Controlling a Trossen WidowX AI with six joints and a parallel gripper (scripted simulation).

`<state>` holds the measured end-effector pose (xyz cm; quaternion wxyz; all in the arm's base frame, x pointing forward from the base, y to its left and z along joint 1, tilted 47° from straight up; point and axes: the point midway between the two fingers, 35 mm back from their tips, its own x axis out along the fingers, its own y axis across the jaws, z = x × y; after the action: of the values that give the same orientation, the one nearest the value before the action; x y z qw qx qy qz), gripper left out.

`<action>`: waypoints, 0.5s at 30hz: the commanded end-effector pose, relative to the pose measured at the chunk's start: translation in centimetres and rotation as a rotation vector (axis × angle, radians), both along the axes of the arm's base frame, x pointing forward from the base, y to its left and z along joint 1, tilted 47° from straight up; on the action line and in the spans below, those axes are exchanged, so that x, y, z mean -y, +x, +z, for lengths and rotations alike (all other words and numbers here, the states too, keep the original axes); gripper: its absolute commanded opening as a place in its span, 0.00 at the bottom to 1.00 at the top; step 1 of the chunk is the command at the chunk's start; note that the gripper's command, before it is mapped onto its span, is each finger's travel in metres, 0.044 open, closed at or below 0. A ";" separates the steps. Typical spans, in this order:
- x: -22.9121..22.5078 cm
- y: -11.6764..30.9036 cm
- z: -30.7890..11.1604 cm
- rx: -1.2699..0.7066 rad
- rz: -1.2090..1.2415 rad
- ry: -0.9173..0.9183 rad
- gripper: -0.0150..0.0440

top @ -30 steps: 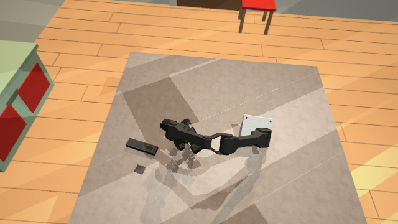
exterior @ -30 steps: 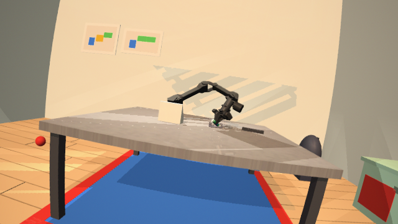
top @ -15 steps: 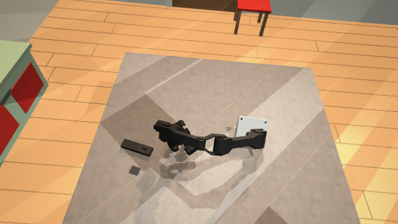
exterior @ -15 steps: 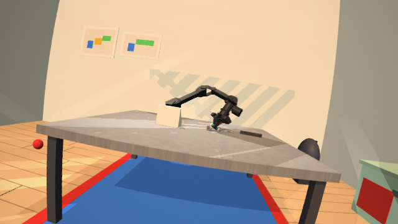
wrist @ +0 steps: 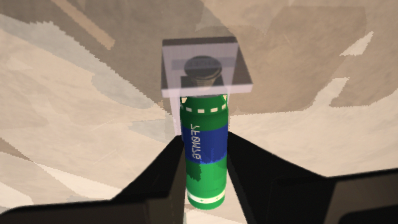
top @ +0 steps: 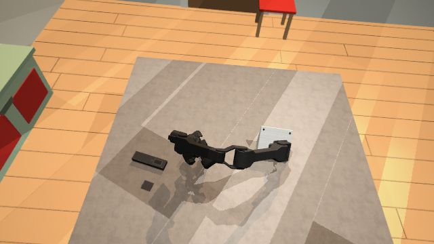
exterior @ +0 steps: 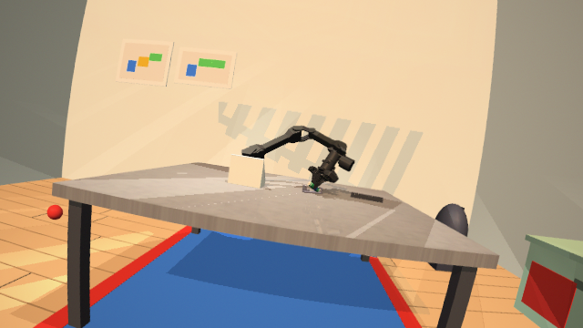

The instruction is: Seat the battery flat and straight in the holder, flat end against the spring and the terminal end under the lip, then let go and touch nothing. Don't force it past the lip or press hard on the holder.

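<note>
The green battery (wrist: 204, 175) with a blue band lies lengthwise between the black fingers of my gripper (wrist: 203, 141) (exterior: 314, 186), which is shut on it. The see-through holder (wrist: 170, 93) is low on the table, ahead of and partly beneath the battery. The dark coiled spring (wrist: 202, 67) shows through the holder's end part and looks short. The battery's far end is at this end part, in line with the spring. The near end, with a white ring, points away from the spring. The lip, and whether the battery is fully down, cannot be made out.
A long dark box (top: 149, 160) (exterior: 366, 198) lies on the table beyond the gripper, with a small dark square (top: 147, 185) near it. A white block (top: 275, 135) (exterior: 246, 170) stands by the arm's base.
</note>
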<state>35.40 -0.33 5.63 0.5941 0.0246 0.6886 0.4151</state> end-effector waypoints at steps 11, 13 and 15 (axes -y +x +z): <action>-0.2 0.4 -0.3 0.058 -0.057 0.035 0.37; -0.2 0.4 -0.3 0.065 -0.064 0.039 0.37; -0.2 0.4 -0.4 0.072 -0.071 0.044 0.37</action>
<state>35.23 -0.34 5.30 0.6198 0.0432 0.6672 0.4109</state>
